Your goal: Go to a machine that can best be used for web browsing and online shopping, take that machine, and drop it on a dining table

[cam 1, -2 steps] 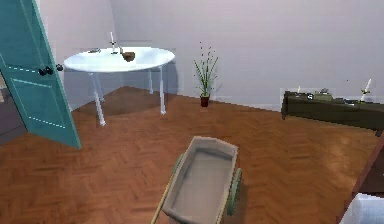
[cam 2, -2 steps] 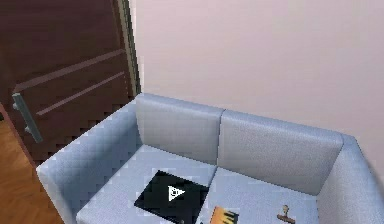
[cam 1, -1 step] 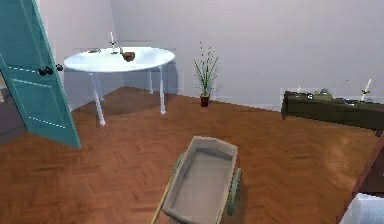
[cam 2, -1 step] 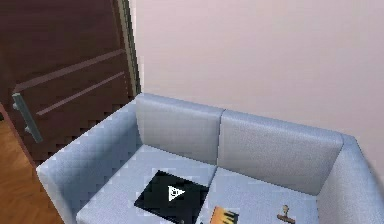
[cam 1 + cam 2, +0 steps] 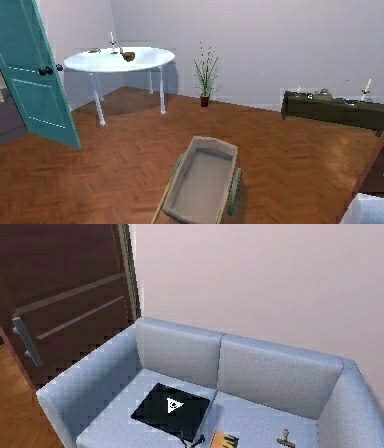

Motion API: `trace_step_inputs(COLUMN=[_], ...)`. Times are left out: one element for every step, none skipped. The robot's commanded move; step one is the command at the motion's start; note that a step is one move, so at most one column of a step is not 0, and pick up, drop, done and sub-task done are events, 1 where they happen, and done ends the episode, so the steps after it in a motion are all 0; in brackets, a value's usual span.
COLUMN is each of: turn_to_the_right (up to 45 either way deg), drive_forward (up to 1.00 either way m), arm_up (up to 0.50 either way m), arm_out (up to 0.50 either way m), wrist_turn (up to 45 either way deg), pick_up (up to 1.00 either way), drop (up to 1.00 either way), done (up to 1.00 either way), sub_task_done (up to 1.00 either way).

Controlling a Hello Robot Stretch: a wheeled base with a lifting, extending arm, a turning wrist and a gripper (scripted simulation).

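The laptop (image 5: 171, 410) is seen lying flat and closed on the left seat cushion of a pale blue sofa (image 5: 180, 349), in the arm side view; the state of the pincer cannot be told, nor whether anything is held. A slip is judged the main risk; the machine is thin and lies flush on a soft cushion, so little edge is offered for a grip, and it could be pushed into the padding or toward the backrest rather than lifted. A book (image 5: 226, 440) lies just beside its right corner and could be caught or dragged along with it; a small brown object (image 5: 287, 438) lies farther right on the next cushion, apart from the laptop. A dark wooden door (image 5: 60, 294) stands behind the sofa's left arm.

In the forward view, a shallow open cart (image 5: 203, 180) sits on the floor close ahead; it is judged the chief obstacle, and it could be struck by the base if a straight line is driven. Farther on, a teal door (image 5: 35, 80) stands open near a round white worktop (image 5: 150, 56), likely the drop place; a small dark bowl (image 5: 128, 57) already stands on it and could be knocked. Beyond, a potted plant (image 5: 205, 75) and a low dark table (image 5: 330, 108) are set by the far wall.
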Motion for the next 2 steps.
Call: trace_step_inputs(turn_to_the_right=[0.0,0.0], drive_forward=[0.0,0.0], arm_up=[0.5,0.08], arm_out=[0.0,0.0], wrist_turn=[0.0,0.0], pick_up=[0.0,0.0], drop=[0.0,0.0], done=[0.0,0.0], sub_task_done=[0.0,0.0])
